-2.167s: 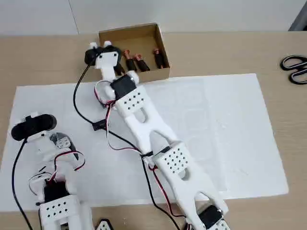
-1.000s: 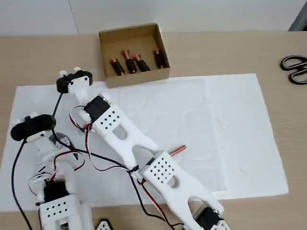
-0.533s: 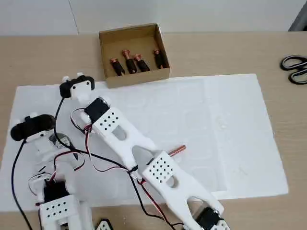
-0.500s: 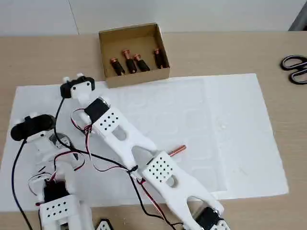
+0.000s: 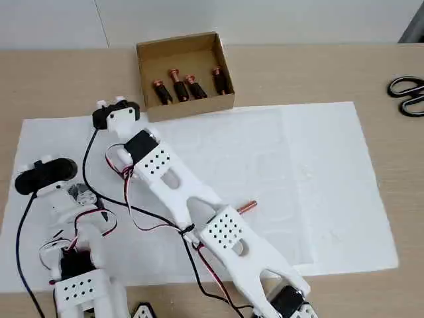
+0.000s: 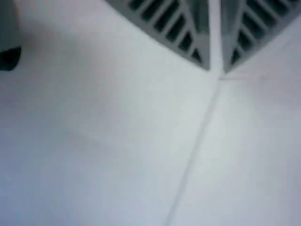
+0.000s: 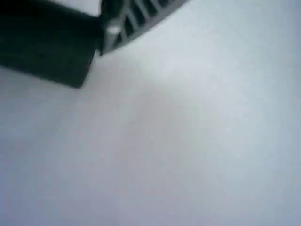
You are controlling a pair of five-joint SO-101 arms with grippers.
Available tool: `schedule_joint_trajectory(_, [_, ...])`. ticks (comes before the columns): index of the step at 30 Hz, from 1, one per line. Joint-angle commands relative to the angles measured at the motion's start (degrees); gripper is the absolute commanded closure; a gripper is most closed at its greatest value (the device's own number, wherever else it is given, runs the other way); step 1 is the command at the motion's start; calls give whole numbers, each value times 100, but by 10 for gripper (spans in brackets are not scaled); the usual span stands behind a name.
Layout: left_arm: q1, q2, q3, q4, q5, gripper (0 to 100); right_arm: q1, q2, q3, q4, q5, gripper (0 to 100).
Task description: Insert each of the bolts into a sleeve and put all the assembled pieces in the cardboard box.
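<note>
Step in hand: judged to be fetching the last sleeve for the loose bolt (image 5: 247,207).
Right gripper (image 5: 111,109): sat over the white sheet (image 5: 318,165), near the cardboard box (image 5: 192,106) at its near-left corner. A dark cylinder (image 7: 44,44) (probably that sleeve) lay at its jaw tip. Whether the fingers gripped it could not be told.
Left gripper (image 6: 215,70): fingers clenched on nothing, close over the sheet.
Task's things: four assembled pieces (image 5: 189,85) lay in the box; the bolt lay on the sheet, partly under the right arm.
Doing it well: grasp the cylinder mid-length, leaving one end free for the bolt.
Room: the sheet's right half was open; the box wall stood near; scissors (image 5: 407,93) lay well apart.
</note>
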Motion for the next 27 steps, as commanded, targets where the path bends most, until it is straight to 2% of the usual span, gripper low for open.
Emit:
schedule_joint_trajectory(1, [-18,-70,-31,-123,35,993,48,-75,-9,-4,-9,992])
schedule_joint_trajectory(8, [-18,-70,-31,-123,35,993,312,-356,-580,13,0,991])
schedule_joint_trajectory(20, [-18,-70,-31,-123,35,993,1912,-1367,-721,40,-26,991])
schedule_joint_trajectory(27, [-18,-70,-31,-123,35,993,2492,-1868,-712,163,-26,991])
